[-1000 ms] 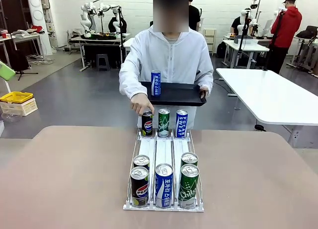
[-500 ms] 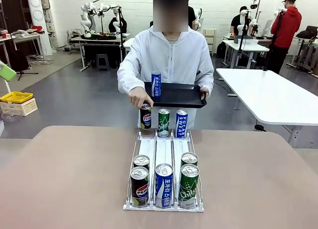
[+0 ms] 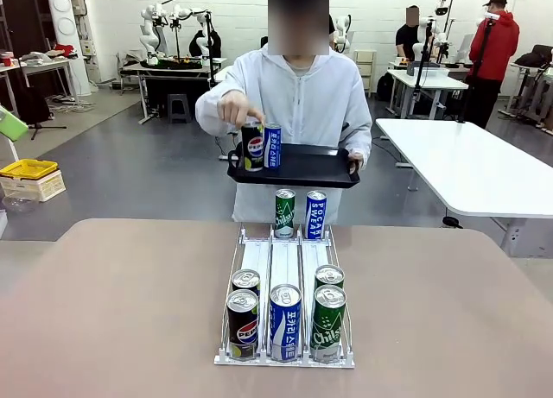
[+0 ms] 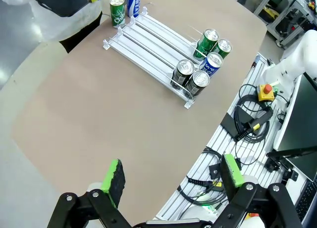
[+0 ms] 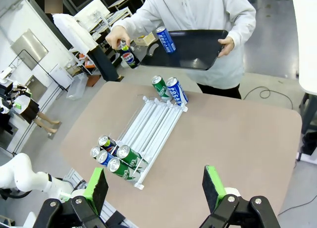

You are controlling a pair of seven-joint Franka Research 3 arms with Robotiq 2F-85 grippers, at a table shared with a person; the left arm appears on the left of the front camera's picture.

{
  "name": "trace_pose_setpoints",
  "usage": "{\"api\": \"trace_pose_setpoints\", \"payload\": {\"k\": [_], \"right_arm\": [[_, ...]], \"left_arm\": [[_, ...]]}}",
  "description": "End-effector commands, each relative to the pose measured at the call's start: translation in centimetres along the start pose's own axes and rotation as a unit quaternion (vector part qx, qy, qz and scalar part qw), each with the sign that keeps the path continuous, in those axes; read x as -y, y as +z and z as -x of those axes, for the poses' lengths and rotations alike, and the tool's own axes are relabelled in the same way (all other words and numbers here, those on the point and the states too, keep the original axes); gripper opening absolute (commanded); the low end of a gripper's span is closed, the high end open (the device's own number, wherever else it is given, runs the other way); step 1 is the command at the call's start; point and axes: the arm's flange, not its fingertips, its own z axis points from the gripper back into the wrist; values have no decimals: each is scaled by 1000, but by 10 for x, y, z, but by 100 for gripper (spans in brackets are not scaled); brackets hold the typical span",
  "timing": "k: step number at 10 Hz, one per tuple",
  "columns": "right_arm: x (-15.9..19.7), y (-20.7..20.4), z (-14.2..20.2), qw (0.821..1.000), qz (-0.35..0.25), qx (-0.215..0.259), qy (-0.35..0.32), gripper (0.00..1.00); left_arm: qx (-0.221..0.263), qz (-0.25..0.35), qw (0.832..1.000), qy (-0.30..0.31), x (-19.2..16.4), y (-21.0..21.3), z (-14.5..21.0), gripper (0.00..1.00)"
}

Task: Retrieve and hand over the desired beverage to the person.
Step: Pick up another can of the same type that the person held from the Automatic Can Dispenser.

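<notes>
Across the table the person (image 3: 294, 96) in a white hooded jacket holds a black tray (image 3: 311, 167) with one hand. The other hand grips a black Pepsi can (image 3: 252, 148) at the tray, beside a blue can (image 3: 272, 146) standing on it. The can rack (image 3: 284, 264) on the brown table has a green can (image 3: 284, 213) and a blue can (image 3: 315, 214) at its far end. Several cans sit at its near end, with a Pepsi can (image 3: 243, 325) in front. My left gripper (image 4: 173, 176) hangs open high above the table. My right gripper (image 5: 155, 187) is open too.
A white table (image 3: 471, 169) stands at the right behind the person. Cables and a yellow box with a red button (image 4: 266, 89) lie along the table's near edge in the left wrist view. Bare tabletop lies on both sides of the rack.
The person has lifted the Pepsi can from the far end of the rack's left lane up to the tray, beside the blue can. The tray stayed at about the same height.
</notes>
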Motion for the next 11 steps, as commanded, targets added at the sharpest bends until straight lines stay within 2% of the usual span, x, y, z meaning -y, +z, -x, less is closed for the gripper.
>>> {"api": "trace_pose_setpoints", "payload": {"k": [1,11], "right_arm": [[0,-2,-3,1000,-15,9,4,100],[0,-2,-3,1000,-15,9,4,100]], "left_arm": [[2,0,1000,-1,-1,1,-2,100],[2,0,1000,-1,-1,1,-2,100]]}}
